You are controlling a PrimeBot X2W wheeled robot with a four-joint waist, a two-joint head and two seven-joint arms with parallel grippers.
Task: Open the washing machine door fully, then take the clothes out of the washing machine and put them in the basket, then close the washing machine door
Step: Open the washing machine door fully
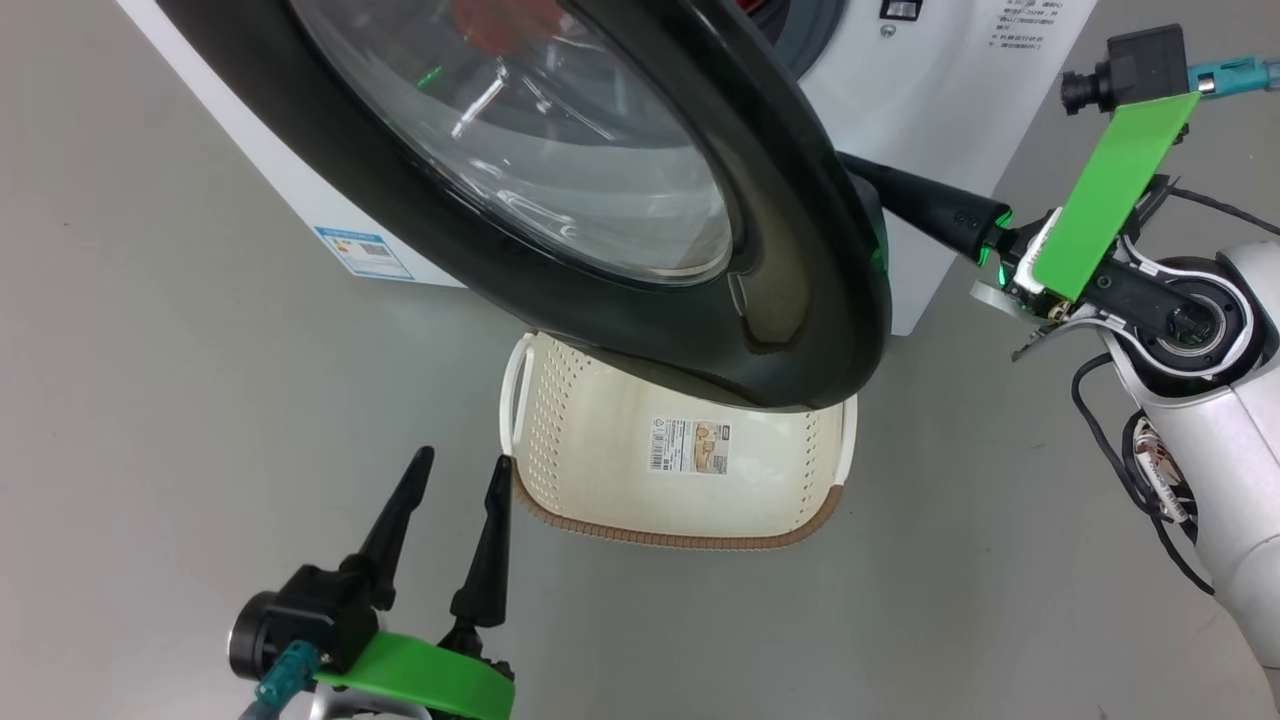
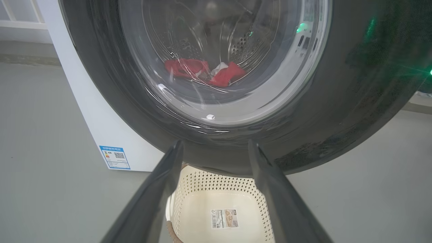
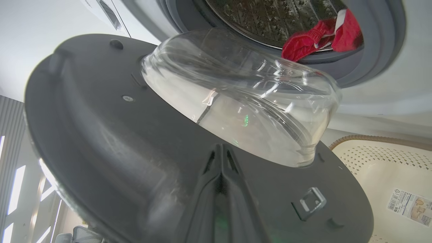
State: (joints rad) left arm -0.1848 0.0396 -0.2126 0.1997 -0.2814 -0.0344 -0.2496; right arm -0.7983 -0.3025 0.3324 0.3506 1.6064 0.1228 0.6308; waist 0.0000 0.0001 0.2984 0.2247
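Swinging out from the washing machine (image 1: pixel 920 120) stands the washing machine door (image 1: pixel 800 250), partly open, its glossy black rim and clear glass bowl taking up much of the head view. Over on the right, the right gripper (image 1: pixel 880 190) reaches in behind the door's free edge, tips tucked out of sight there. Its own wrist view shows the two dark fingers pressed together with nothing between them, pointing at the door's grey inner face just below the bulging glass (whether they actually touch it, I cannot tell). Down at the lower left, the left gripper (image 1: pixel 462 468) hangs over the grey floor (image 1: pixel 150 400) with its fingers spread apart, holding nothing, just beside the near left corner of the basket (image 1: pixel 660 535). That basket sits on the floor in front of the machine, its far end under the door's lower rim, paper label showing on its bottom. And the clothes (image 2: pixel 202 71)? Red with a white patch, lying at the bottom of the steel drum.
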